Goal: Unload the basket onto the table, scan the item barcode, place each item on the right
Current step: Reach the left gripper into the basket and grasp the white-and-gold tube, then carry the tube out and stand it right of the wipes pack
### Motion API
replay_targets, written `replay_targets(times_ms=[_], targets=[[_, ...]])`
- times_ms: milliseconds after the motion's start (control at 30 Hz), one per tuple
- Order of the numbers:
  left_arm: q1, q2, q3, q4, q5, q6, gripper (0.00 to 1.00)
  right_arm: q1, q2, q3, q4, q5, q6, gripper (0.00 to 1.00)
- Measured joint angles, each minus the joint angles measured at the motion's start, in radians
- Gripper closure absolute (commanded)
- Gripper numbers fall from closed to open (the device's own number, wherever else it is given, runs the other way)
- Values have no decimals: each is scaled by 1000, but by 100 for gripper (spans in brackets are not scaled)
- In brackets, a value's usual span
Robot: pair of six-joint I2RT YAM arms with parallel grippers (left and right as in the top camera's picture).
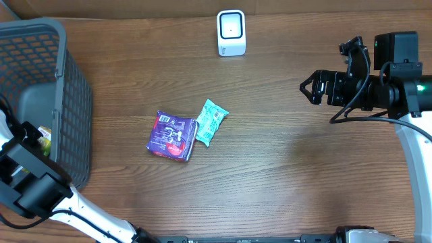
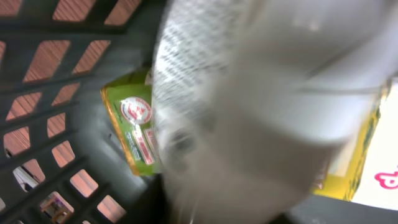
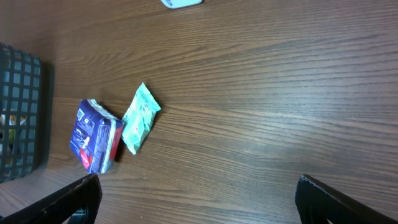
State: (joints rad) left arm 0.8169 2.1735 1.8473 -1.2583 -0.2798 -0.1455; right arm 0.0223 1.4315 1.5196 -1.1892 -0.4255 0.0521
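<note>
A: Grey plastic basket (image 1: 67,101) at the left end of the tabletop (image 1: 283,175). Can you see inside it?
B: Partly. From overhead the left arm (image 1: 30,179) reaches in and covers part of it. Only a scrap of yellow-green shows through the mesh, and the left end effector itself is visible there.
A: And its wrist camera?
B: A white item (image 2: 249,124) with fine black print fills about half the view, too close and too blurred to read. Under it, half covered, lies a green and yellow packet (image 2: 134,124) inside the basket.
A: Is the white item gripped?
B: I cannot tell. The fingers are nearly closed.
A: The right side?
B: The right end effector (image 1: 307,88) hangs released, fingers spread wide, holding nothing, above bare wood well right of the packets.
A: Which packets?
B: A purple packet (image 1: 172,136) and a teal packet (image 1: 212,122) lie mid-tabletop, edges touching. Their print is too small to read.
A: The scanner?
B: The white scanner (image 1: 231,32) stands at the far edge, well apart from the basket. The right wrist view cuts off all but its lower rim.
</note>
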Motion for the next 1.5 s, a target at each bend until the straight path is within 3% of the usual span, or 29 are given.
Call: replay_targets(times_ms=[333, 500, 733, 933, 1133, 1500], targets=[[-6, -8, 5, -35, 25, 3, 96, 0, 0, 0, 0, 0, 0, 0], [-26, -2, 66, -112, 115, 4, 96, 0, 0, 0, 0, 0, 0, 0], [-114, 24, 335, -252, 249, 5, 96, 0, 0, 0, 0, 0, 0, 0], [-211, 29, 737, -399, 319, 17, 96, 0, 0, 0, 0, 0, 0, 0], [-302, 8, 1017, -423, 362, 34, 96, 0, 0, 0, 0, 0, 0, 0], [-652, -159, 1146, -436, 433, 33, 96, 0, 0, 0, 0, 0, 0, 0]])
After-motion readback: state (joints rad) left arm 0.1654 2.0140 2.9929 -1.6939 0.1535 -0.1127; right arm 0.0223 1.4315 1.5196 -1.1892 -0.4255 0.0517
